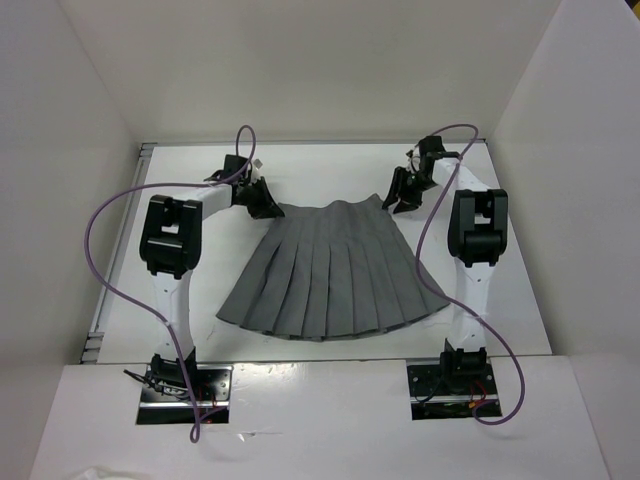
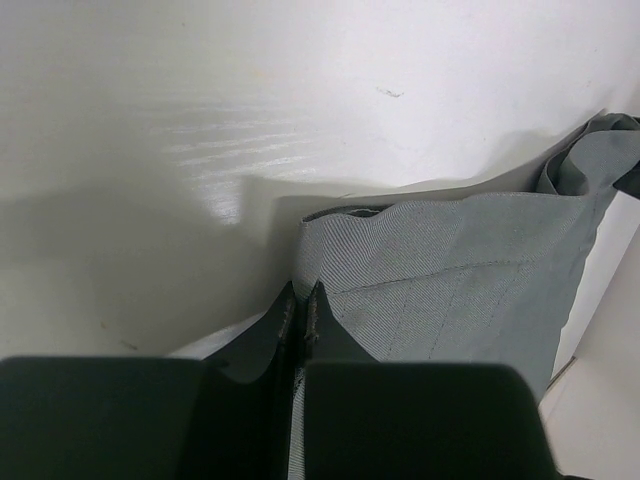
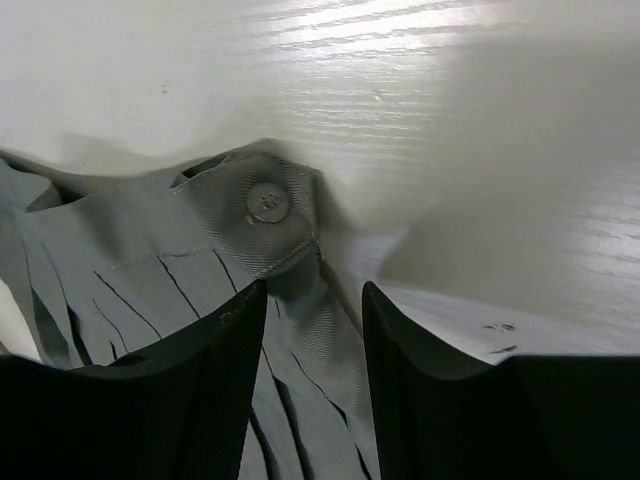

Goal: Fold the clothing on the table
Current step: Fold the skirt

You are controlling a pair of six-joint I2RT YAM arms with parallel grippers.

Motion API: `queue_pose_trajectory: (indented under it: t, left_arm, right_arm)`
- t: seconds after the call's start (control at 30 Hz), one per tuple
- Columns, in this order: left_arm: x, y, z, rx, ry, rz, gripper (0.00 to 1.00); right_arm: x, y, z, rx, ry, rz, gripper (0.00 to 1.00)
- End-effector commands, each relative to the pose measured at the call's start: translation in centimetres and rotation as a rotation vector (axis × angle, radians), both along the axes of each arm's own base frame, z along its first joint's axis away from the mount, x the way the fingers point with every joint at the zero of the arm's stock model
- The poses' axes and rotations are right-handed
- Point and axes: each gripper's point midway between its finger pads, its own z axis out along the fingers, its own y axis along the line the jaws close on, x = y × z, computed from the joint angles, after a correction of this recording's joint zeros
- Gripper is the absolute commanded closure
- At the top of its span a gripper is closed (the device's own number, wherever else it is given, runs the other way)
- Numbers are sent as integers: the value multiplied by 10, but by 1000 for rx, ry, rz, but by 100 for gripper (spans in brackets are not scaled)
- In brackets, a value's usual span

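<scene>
The dark grey pleated skirt (image 1: 330,275) lies flat on the white table (image 1: 330,170), a fan of soft twill with stitched-down pleats. Its narrow waistband (image 2: 450,235) spans from one pair of jaws to the other. The left gripper (image 2: 300,295) is pinched shut on the waistband's left corner edge, and the cloth spreads away to that gripper's right. The right gripper (image 3: 312,290) stands with its jaws apart, straddling pleats just short of the buttoned corner; the grey button (image 3: 268,201) sits just beyond its left finger.

Purple cables (image 1: 100,215) loop beside both arms, and white walls (image 1: 60,150) lie beyond. Nothing lies on the fabric.

The wide hem (image 1: 330,330) fans away from both jaws toward the arm bases. The skirt's broadest span runs side to side along that hem.
</scene>
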Motion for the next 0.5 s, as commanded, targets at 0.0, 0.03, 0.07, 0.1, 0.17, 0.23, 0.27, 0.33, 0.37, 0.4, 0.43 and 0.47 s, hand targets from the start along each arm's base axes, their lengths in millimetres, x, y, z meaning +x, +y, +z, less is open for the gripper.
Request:
queue_pose_trajectory:
  t: [0.0,0.03,0.07,0.1,0.17,0.23,0.27,0.33,0.37,0.4,0.43,0.47]
  left_arm:
    - [5,4,-11,41,4,1,100]
    - [5,4,-11,41,4,1,100]
    - [4,4,-16,42,13,0,100]
    - [4,4,-16,42,13,0,100]
    - [4,4,-16,42,13,0,100]
    - [3,4,-20,44,22,0,100]
    - [3,4,-20,44,22,0,100]
    - [3,4,-20,44,22,0,100]
    - [1,5,-21,45,31,0,100]
    - [1,5,-21,45,31,0,100]
    - [1,5,-21,45,31,0,100]
    - [1,5,-21,45,31,0,100]
  right_arm:
    - [16,4,9,66,-81,37,51]
    - [19,5,14,75,-91,41,51]
    - [20,7,13,88,-91,46,51]
    - [22,7,14,88,-100,47,51]
    - [23,9,14,100,-102,53,51]
    - [32,9,16,100,-132,54,51]
    - [33,11,11,110,-123,58,51]
    - [36,13,8,121,-123,63,51]
    - [39,13,7,121,-126,63,51]
    - [38,13,3,121,-117,63,51]
    - [37,13,-2,125,-102,55,51]
    - [40,13,-2,124,-114,56,51]
